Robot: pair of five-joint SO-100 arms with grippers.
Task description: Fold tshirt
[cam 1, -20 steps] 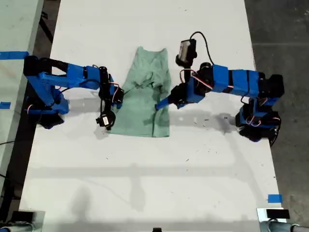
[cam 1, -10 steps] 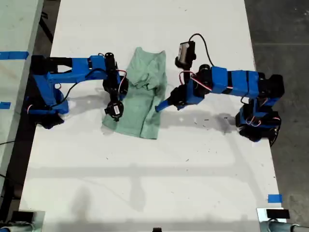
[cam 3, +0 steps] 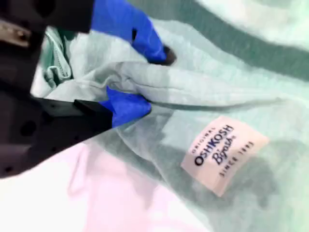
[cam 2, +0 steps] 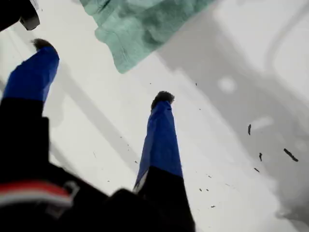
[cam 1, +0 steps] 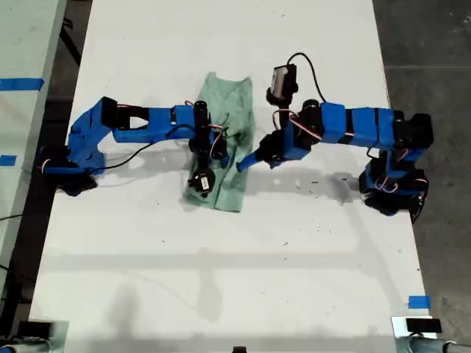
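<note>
Across the surface [cam 1: 221, 279]: tshirt [cam 1: 234, 103] side newly carried rightward in exterior view, my second gripper [cam 3: 140, 82] clamped on fabric; my first gripper [cam 2: 101, 72] spread, empty; lengthwise fold nearly complete.

one tshirt [cam 1: 227, 140], two arms, one table [cam 1: 221, 265]

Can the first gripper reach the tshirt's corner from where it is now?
Probably yes: my first gripper is open, over bare table, and the tshirt corner lies just ahead with nothing between.
</note>
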